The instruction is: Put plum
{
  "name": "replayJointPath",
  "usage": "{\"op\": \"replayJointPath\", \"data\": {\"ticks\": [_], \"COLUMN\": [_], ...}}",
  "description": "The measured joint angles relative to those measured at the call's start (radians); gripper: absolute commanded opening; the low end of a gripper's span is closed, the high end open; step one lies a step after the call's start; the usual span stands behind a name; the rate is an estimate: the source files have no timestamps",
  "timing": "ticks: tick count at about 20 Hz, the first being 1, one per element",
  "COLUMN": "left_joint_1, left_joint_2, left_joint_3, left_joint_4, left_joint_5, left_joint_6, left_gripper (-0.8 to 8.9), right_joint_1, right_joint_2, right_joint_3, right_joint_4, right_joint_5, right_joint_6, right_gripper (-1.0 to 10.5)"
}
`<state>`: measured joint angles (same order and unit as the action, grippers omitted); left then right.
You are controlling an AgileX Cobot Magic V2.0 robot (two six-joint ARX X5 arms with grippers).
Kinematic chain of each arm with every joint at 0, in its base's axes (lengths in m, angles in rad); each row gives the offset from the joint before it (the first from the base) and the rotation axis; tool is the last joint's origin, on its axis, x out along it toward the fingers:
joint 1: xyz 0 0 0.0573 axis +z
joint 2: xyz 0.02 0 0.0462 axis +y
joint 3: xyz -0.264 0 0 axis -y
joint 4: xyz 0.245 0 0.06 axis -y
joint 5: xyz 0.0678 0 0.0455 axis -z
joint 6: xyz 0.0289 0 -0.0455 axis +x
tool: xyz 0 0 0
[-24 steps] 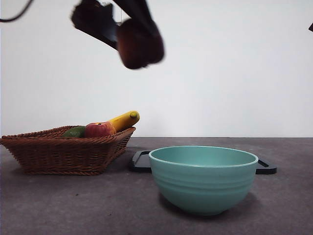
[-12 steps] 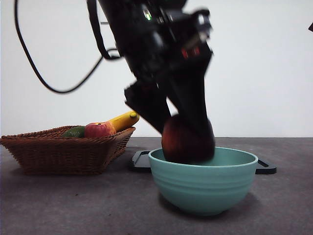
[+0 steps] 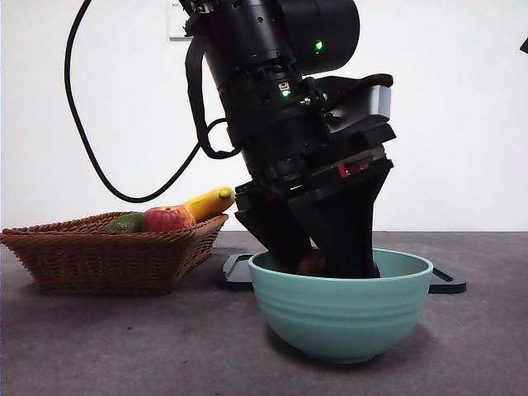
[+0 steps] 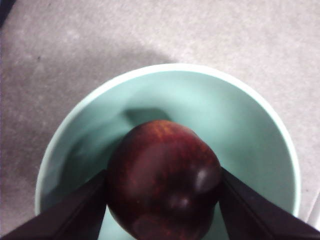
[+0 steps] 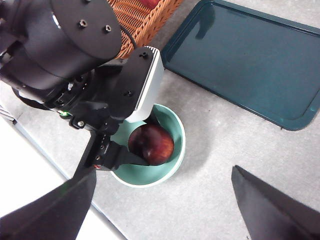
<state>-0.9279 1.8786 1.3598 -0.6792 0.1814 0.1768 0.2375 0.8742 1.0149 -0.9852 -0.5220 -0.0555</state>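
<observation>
The plum (image 4: 162, 182) is dark maroon and glossy, and it sits low inside the teal bowl (image 4: 165, 67). My left gripper (image 4: 162, 175) is shut on the plum, with one black jaw on each side of it. In the front view the left arm comes down big and dark into the bowl (image 3: 342, 309), and only a sliver of the plum (image 3: 312, 264) shows above the rim. The right wrist view looks down from high above on the plum (image 5: 151, 144) in the bowl (image 5: 177, 131). My right gripper (image 5: 165, 172) is open and empty up there.
A wicker basket (image 3: 107, 256) stands to the left with a red-and-yellow apple (image 3: 167, 219), a banana (image 3: 210, 200) and a green fruit (image 3: 124, 223). A dark tray (image 3: 445, 283) lies behind the bowl and also shows in the right wrist view (image 5: 245, 60).
My left gripper has carried the plum from high at the upper left down into the teal bowl. It is now lower in the bowl than half a second ago.
</observation>
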Motion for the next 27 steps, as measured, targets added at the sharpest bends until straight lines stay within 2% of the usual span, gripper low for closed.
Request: {"op": "replayJointPath", "data": {"ticks": [2,11,17,23,27], "left_joint_1": [-0.001,-0.018,0.007,0.149,0.275], "left_joint_2": [0.000,-0.011,-0.164,-0.384,-0.526], "left_joint_3": [0.000,0.023,0.080,0.080,0.080], "left_joint_4": [-0.006,-0.023,-0.034,-0.063,-0.158], "left_joint_5": [0.000,0.000,0.000,0.000,0.000], "left_joint_6": [0.002,-0.007,-0.013,-0.053,-0.065], "left_gripper": [4.06,4.06,4.06,4.05,4.05], "right_joint_1": [0.000,0.000,0.000,0.000,0.000], "right_joint_2": [0.000,0.000,0.000,0.000,0.000], "right_joint_3": [0.000,0.000,0.000,0.000,0.000], "right_joint_4": [0.000,0.000,0.000,0.001,0.001], "right_joint_5": [0.000,0.000,0.000,0.000,0.000], "right_joint_6": [0.000,0.000,0.000,0.000,0.000], "right_gripper": [4.3,4.3,4.3,4.3,4.3]}}
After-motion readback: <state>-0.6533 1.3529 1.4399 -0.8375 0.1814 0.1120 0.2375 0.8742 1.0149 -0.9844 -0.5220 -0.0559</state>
